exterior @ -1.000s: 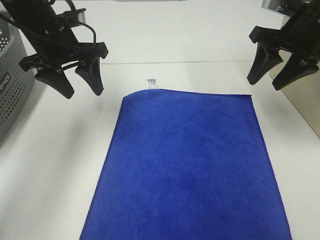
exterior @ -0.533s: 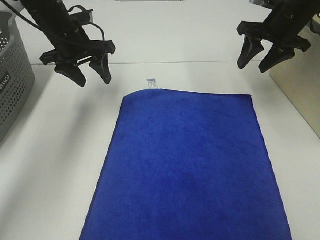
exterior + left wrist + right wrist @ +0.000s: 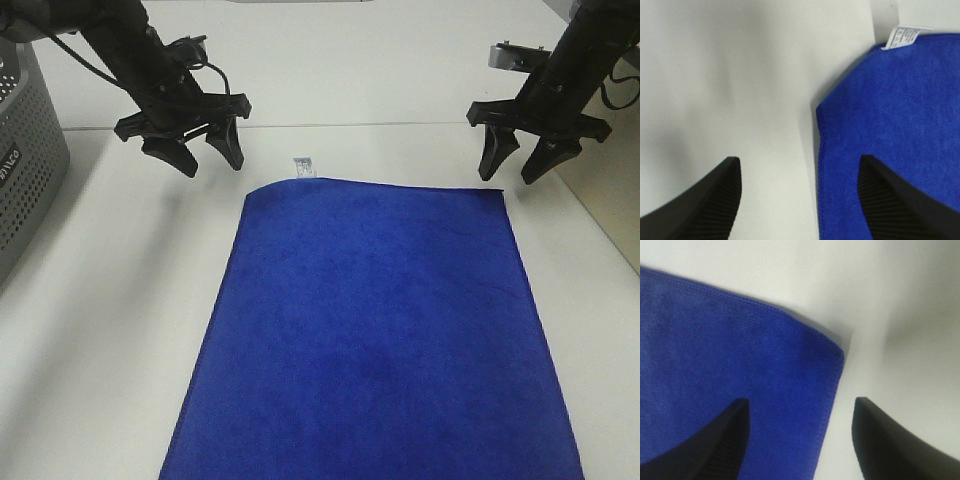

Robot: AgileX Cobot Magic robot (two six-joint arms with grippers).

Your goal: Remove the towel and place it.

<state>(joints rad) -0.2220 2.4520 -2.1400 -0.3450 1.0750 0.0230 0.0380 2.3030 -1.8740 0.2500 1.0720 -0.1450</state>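
Observation:
The royal-blue towel point(image 3: 375, 330) lies spread flat on the white table, its white tag point(image 3: 303, 166) at the far left corner. My left gripper point(image 3: 208, 160) is open, hovering just beyond and left of that corner; the left wrist view shows the towel's edge point(image 3: 890, 125) between the open fingers point(image 3: 710, 200), the tag off to the right. My right gripper point(image 3: 510, 165) is open above the far right corner; the right wrist view shows that corner of the towel point(image 3: 740, 355) between the fingers point(image 3: 885, 440). Neither holds anything.
A grey perforated basket point(image 3: 25, 160) stands at the left edge of the table. A tan surface point(image 3: 610, 190) lies at the right edge. White table point(image 3: 100, 330) surrounds the towel.
Both grippers have come down and inward toward the towel's far corners, the left moving right, the right moving left. The towel has not moved.

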